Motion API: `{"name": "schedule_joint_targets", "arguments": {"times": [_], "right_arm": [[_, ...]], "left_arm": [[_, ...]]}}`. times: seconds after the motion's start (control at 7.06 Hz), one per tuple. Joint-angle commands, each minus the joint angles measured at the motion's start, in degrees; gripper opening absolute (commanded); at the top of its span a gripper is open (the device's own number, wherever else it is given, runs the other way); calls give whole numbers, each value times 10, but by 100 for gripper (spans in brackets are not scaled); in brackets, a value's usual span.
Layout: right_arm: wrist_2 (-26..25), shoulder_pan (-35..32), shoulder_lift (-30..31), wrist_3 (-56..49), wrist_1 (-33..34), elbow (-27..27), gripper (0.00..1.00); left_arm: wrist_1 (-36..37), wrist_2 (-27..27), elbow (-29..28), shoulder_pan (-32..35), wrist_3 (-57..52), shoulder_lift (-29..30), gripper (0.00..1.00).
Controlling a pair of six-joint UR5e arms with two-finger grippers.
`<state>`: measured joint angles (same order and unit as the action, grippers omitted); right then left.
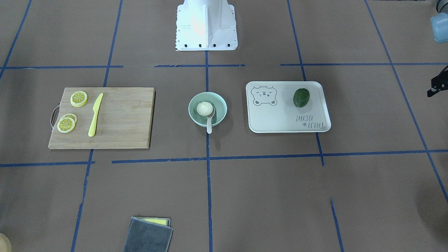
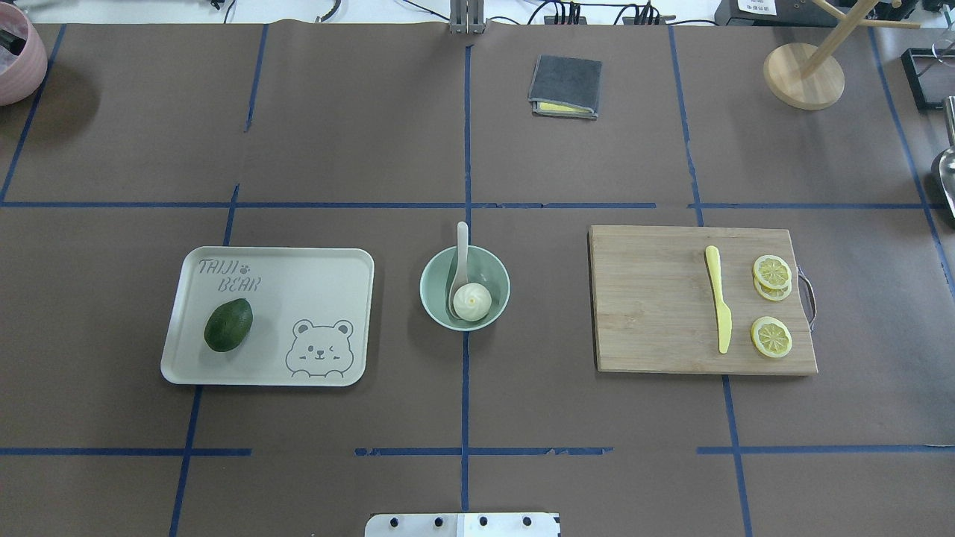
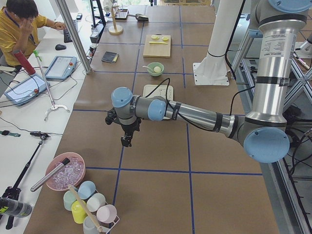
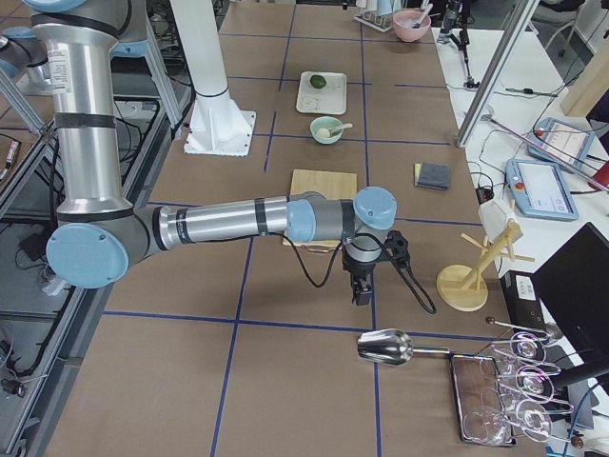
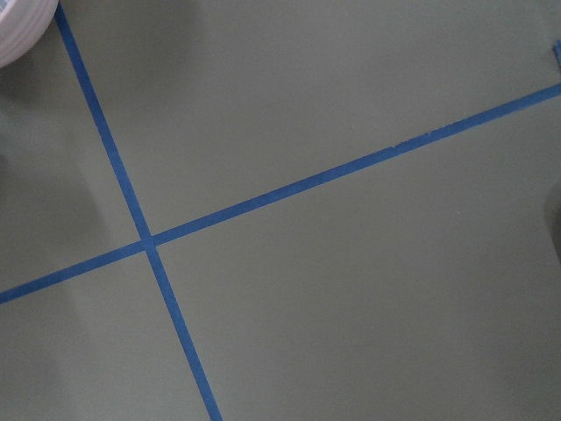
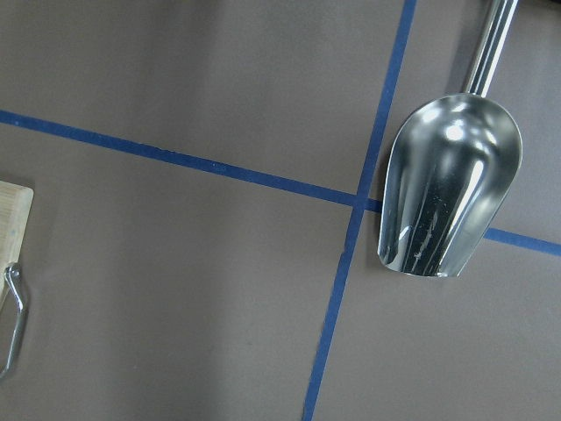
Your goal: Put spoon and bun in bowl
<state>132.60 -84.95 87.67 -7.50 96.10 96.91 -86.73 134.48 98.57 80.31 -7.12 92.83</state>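
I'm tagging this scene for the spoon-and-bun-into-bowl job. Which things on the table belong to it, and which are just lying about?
Part of the job: bowl; bun, sitting in the bowl; spoon, scoop in the bowl, handle over the rim.

Lying about: avocado, tray, cutting board, yellow knife, lemon slices, folded cloth, metal scoop.

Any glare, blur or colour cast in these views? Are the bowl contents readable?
Front-facing view: the robot base is blown out to white, yet the bowl, bun and spoon read sharp. Right wrist view: bright reflections on the metal scoop. Left wrist view: the table looks grey-green, not brown as elsewhere. Overhead view: even light, soft shadows.
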Motion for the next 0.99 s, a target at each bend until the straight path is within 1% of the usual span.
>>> {"name": "schedule_joint_targets", "arguments": {"times": [0.0,0.14,0.28,0.42,0.57,0.71,0.85], "right_arm": [[5,0,4,-2,8,20,100],[19,-1,1,-2,51,44,100],[20,-1,0,-1,55,49,100],[21,-1,0,2,56,48,100],[21,-1,1,6,58,48,100],[28,-1,5,8,58,50,100],[34,-2,7,8,57,50,100]], "left_arm": [[-23,23,-35,27,-8,-5,100],[-21,66,-43,49,-19,-10,100],[-20,65,-30,48,-19,-15,100],[-23,69,-33,47,-18,-12,100],[-26,62,-36,46,-20,-15,100],[-35,29,-36,46,-21,-15,100],[-38,25,-29,47,-21,-16,100]]}}
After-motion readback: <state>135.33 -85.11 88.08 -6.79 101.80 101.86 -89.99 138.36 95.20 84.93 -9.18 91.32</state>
